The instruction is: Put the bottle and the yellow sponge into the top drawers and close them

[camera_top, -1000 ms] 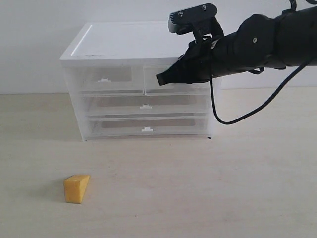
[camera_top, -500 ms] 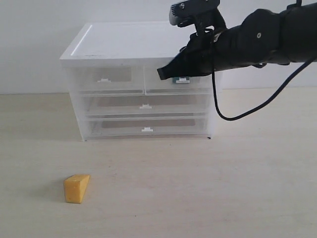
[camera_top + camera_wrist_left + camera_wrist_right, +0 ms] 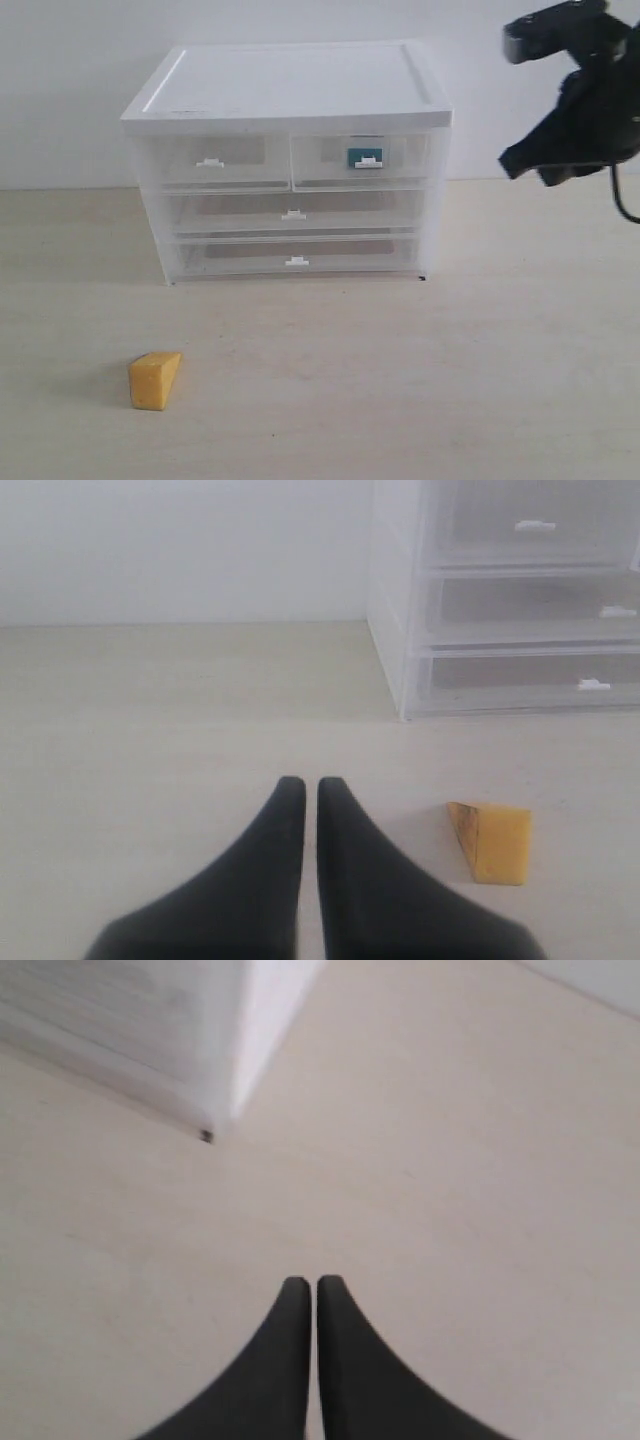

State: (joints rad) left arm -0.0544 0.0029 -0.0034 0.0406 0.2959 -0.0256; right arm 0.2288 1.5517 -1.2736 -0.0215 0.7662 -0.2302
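Teal-blue bottle [image 3: 365, 157] sits in the shut, translucent right-hand top drawer [image 3: 322, 158].
Yellow foam wedge sponge [image 3: 155, 380] lies on the desk [image 3: 420, 390]; left end effector [image 3: 303, 786] and right end effector [image 3: 306, 1285] are closed, empty.

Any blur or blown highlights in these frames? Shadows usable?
Exterior view: even light, sharp, soft shadow left of the yellow sponge. Left wrist view: left pincer soft near the lens, sponge crisp. Right wrist view: cabinet corner blurred and washed out.

Right gripper [image 3: 512, 163] is no longer in front of the top right drawer [image 3: 405, 165]. It now sits out at 3 o'clock of the cabinet [image 3: 290, 90], well clear of it. Drawer front is uncovered, and the bottle [image 3: 365, 157] now shows through it, behind the handle.
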